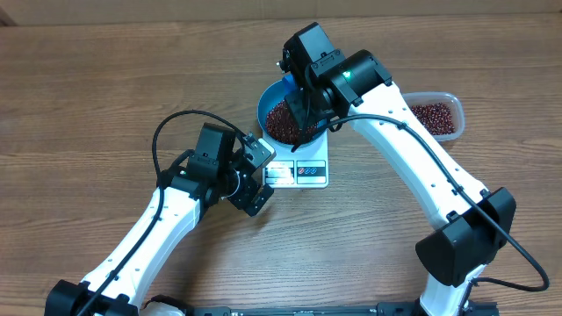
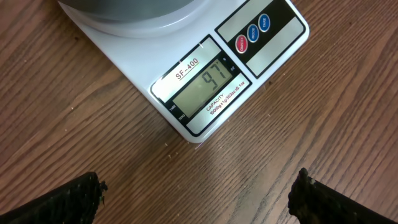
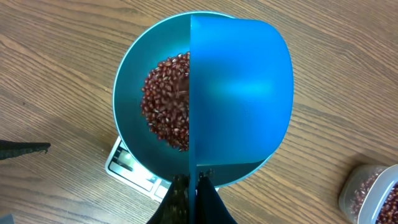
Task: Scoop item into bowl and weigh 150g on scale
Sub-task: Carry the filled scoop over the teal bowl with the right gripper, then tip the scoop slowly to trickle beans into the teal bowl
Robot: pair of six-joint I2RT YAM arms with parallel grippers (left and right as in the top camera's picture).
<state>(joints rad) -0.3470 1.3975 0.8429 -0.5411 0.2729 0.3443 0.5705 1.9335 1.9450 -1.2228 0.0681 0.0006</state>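
The blue bowl point(image 1: 262, 110) stands on the white scale point(image 1: 307, 172) and holds a heap of red-brown beans point(image 1: 283, 119). In the right wrist view the beans point(image 3: 165, 102) lie in the left half of the bowl point(image 3: 127, 68). Over its right half a small blue scoop point(image 3: 242, 93) is turned on its side. My right gripper point(image 3: 194, 186) is shut on the scoop's thin handle. My left gripper point(image 2: 199, 196) hangs open over bare wood just off the front left corner of the scale point(image 2: 143, 56), whose display point(image 2: 208, 84) reads 97.
A clear plastic tub point(image 1: 436, 114) with more beans sits right of the scale, and its corner point(image 3: 373, 196) shows at lower right in the right wrist view. Both arms reach in from the table's near edge.
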